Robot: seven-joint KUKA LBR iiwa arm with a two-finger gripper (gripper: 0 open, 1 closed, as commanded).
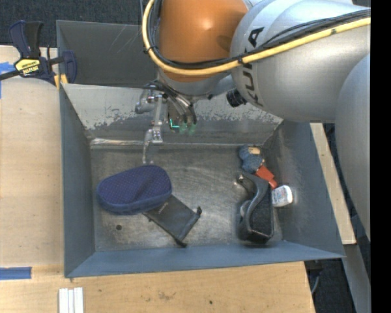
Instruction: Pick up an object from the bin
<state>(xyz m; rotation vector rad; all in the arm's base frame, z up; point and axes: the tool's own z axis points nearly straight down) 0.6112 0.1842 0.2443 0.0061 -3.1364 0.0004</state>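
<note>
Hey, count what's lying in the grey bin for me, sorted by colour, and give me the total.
Blue: 1, the oval pouch
Black: 2, the flat case and the curved tool
Blue and orange: 1, the small toy
White: 1, the small tube
Total: 5

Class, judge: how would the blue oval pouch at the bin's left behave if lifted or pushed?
The blue pouch looks soft and domed, so it would probably dent when squeezed. Its fabric-like surface should grip rather than slip. It touches the black flat case, so pushing may drag that.
</note>
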